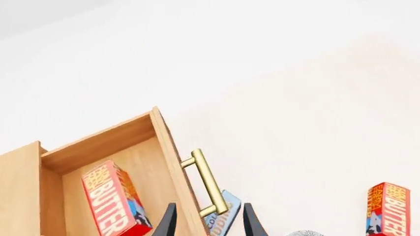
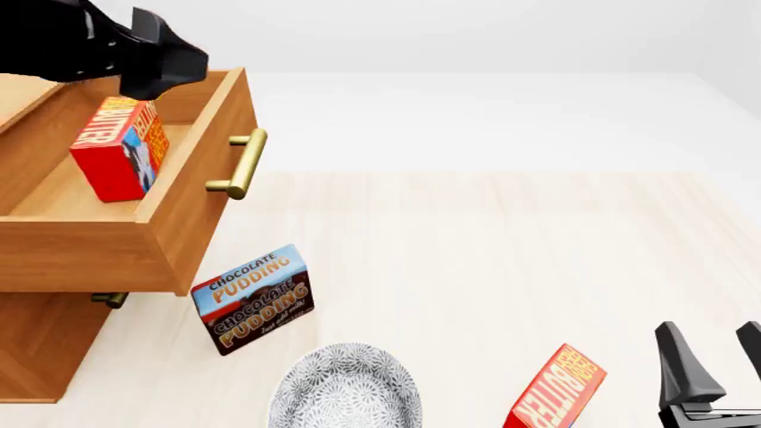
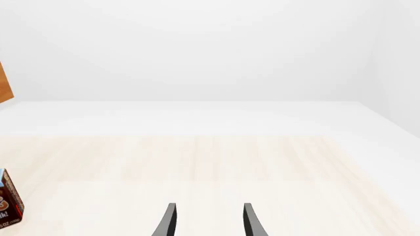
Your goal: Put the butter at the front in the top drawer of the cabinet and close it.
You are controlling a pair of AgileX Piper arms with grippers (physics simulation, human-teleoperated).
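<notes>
Butter (image 2: 116,148): lay tilted inside the open top drawer (image 2: 178,214).
Left pincer (image 1: 208,223): fingers apart, empty, above the drawer's handle (image 2: 238,164).
Right pincer (image 3: 208,221): apart, idle over the desk (image 2: 500,259).
Done: carton placed.
Left: pushing the drawer into the cabinet (image 2: 36,348).

At the left of your front view, the warm-brown wooden top drawer (image 2: 191,214) stands pulled out of the wooden cabinet (image 2: 36,343), the red butter carton (image 2: 117,147) inside. Below it stands the brown-and-blue pudding box (image 2: 252,299); a second butter carton (image 2: 557,392) sits lower right.
</notes>
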